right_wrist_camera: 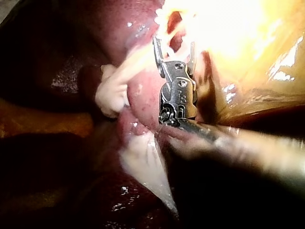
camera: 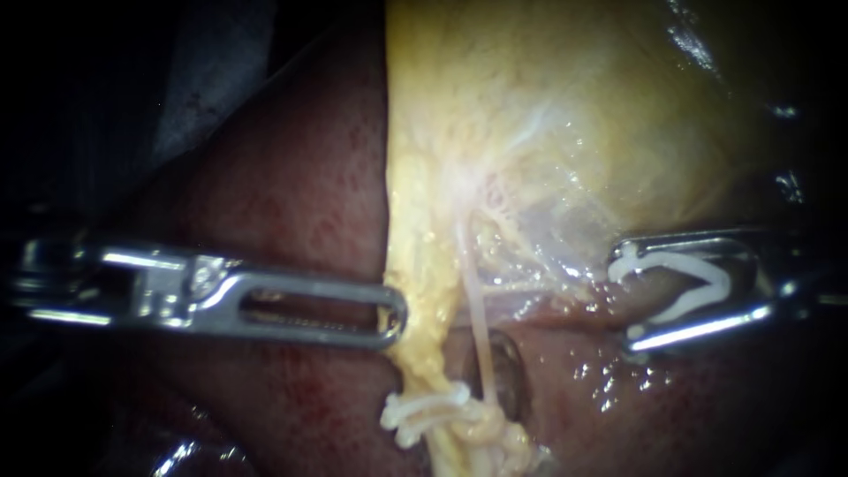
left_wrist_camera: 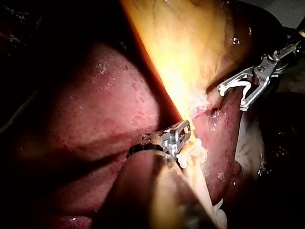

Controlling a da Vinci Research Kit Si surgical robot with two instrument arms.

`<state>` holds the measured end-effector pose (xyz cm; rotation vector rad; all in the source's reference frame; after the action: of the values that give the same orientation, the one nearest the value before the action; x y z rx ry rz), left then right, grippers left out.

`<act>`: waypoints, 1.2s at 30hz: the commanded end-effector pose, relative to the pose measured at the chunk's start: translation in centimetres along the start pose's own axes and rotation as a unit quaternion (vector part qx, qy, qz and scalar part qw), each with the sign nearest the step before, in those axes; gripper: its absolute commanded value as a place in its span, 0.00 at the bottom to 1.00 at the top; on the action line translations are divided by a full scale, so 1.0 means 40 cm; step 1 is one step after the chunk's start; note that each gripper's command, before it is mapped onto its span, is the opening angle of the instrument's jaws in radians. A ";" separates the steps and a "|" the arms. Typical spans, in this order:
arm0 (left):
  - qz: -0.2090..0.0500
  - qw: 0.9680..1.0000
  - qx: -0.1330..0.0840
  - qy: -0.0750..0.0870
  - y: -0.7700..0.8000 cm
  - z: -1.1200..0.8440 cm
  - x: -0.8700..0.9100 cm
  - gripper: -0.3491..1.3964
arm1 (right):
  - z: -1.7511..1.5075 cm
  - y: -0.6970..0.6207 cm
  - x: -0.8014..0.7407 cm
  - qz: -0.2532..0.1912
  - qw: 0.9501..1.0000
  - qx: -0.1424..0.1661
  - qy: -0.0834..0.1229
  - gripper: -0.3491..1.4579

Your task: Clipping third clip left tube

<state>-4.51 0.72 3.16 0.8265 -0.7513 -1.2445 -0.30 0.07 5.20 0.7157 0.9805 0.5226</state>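
Endoscope: my left instrument [camera: 395,318] has its pincer clenched on the edge of the yellow gallbladder tissue [camera: 530,115], holding it off the liver [camera: 291,194]. My right instrument [camera: 625,296] holds the loaded clip [camera: 680,261], splayed wide and seated against both sides of the pincer. The thin pale tube [camera: 477,309] runs down btw the two, well apart from that clip. The placed clips [camera: 424,411] sit near its lower end. Can't say for sure it's the left tube.

Left wrist: left instrument [left_wrist_camera: 183,130] is clamped on the yellow edge. Right instrument [left_wrist_camera: 232,98] w/ clip hangs clear of tissue.

Right wrist: right instrument [right_wrist_camera: 174,45] faces glare, so clip & tube are washed out.

Risks:
- Closing w/ membrane or fat caught, or only part of the tube inside, b/c the view's poor.
- Landing on the placed clips.
- Left grip slipping, so the tube goes slack.
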 end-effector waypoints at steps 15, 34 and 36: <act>-0.001 1.000 -0.001 -0.001 -0.0018 0.0002 0.0009 0.00 | 0.0165 -0.0038 -0.0053 -0.007 1.000 0.022 -0.013 0.52; -0.002 1.000 -0.002 -0.002 -0.0032 0.0008 0.0012 0.00 | 0.0338 -0.0033 -0.0092 -0.002 0.999 0.038 -0.026 0.52; -0.002 1.000 -0.002 -0.002 -0.0033 0.0008 0.0013 0.00 | 0.0357 -0.0029 -0.0084 -0.001 0.999 0.041 -0.027 0.52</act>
<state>-4.60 0.65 3.07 0.8232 -0.7513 -1.2512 0.84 -0.67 5.83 0.7988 0.9554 0.4562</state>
